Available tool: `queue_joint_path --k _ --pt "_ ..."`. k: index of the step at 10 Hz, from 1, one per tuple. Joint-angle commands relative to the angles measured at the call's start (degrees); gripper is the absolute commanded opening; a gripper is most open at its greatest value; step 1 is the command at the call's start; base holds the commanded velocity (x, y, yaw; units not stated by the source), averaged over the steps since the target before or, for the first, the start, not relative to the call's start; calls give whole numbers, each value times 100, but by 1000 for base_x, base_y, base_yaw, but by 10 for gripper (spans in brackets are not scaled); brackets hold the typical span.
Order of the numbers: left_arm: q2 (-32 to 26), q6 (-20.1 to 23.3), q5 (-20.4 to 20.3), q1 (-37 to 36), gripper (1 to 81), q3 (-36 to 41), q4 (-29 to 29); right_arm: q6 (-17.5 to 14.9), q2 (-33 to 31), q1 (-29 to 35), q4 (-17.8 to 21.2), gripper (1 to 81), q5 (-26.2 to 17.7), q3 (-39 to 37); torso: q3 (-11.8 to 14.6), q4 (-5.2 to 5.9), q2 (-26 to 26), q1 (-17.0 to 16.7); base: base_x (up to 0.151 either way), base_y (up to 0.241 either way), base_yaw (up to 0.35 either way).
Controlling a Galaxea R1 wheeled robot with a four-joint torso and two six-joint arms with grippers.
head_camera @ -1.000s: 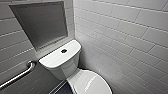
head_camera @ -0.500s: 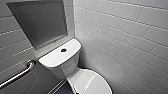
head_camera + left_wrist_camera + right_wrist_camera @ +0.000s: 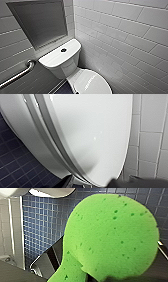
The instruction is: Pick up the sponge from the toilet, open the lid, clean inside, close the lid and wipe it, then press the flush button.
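Above the blue floor tiles (image 3: 42,225), the right tool (image 3: 105,278) seems clamped on the sponge (image 3: 110,238), so the pick-up looks done. The lid (image 3: 92,82) of the toilet (image 3: 58,58) lies shut; whether the inside is cleaned cannot be told.

No text, label, brand, number or sign can be read. In the head view the lid (image 3: 93,83) bears a faint grey slanting streak on its glossy white surface. It is too blurred to tell whether it is lettering or a reflection.
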Motion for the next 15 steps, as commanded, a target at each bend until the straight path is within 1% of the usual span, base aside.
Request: queue_joint_path --k 1,2,3,4,5,7,11,15 --pt "135 -11 192 -524 811 4 -49 9 -229 106 -74 10 -412 65 0 0 0 0 0 0 0" --pt "195 -11 182 -524 811 -66 -49 9 -229 106 -74 10 -412 65 -386 0 0 0 0 0 0" --pt "249 -11 174 -524 811 -119 -49 9 -229 114 -74 10 -412 65 -344 0 0 0 0 0 0" --pt "276 -11 139 -533 811 -111 -57 9 -229 106 -74 10 -412 65 -107 0 0 0 0 0 0" --pt "276 -28 121 -542 811 -120 -49 9 -229 115 -74 10 -412 65 -214 0 0 2 0 0 0" --pt "276 -99 42 -542 811 -120 -49 9 -211 115 -74 10 -412 65 -266 0 2 5 0 0 0" --pt "285 -230 -125 -594 811 -111 -49 9 -211 115 -74 10 -412 74 -266 0 2 5 0 0 0" --pt "337 -292 -125 -621 811 -181 -40 27 -193 141 -66 10 -412 100 -266 0 2 5 0 0 0"
